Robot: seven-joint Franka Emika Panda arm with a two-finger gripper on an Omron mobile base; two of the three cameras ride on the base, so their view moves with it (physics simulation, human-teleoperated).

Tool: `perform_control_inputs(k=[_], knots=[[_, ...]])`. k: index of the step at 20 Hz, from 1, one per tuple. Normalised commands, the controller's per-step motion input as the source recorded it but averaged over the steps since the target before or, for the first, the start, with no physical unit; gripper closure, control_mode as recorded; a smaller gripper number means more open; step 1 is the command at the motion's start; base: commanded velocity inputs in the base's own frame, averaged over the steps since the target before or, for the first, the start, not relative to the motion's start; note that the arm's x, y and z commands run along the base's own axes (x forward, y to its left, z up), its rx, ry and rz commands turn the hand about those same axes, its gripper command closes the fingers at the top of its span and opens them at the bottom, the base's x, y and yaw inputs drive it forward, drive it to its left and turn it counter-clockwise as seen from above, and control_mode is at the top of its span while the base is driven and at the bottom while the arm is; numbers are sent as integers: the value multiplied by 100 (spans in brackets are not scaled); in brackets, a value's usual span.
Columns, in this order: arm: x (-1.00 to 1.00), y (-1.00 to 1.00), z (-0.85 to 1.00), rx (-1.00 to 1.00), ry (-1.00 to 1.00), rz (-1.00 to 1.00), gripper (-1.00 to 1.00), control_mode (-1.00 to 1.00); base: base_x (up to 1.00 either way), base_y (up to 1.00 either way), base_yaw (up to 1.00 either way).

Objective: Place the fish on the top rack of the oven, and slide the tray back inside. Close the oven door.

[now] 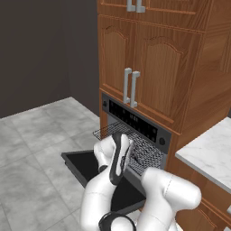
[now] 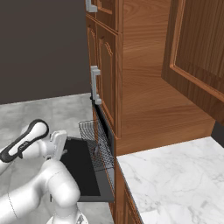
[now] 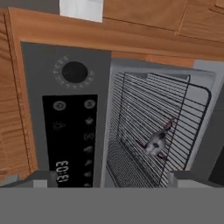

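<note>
My claw point(image 3: 109, 177) is spread wide and holds nothing, facing the oven point(image 3: 70, 109). The fish point(image 3: 156, 141) lies on the rack point(image 3: 144, 113), which sticks out above the dropped-open door point(image 1: 85, 167).

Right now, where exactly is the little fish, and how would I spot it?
Find the tall wooden cabinet with the black-fronted built-in oven under its doors. A black wire rack sticks out above the dropped black door. The small grey fish lies on that rack, the only thing resting on its bars.
</note>
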Motion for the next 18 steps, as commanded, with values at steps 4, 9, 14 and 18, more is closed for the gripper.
perform_control_inputs(k=[4,9,14,18], knots=[[0,57,-48,0,-3,-6,-100,-100,0,0,0],[0,26,-22,3,-9,-5,-100,-100,0,0,0],[1,12,-1,3,-2,-5,-100,-100,0,0,0],[10,15,-19,0,0,-6,-100,-100,0,0,0]])
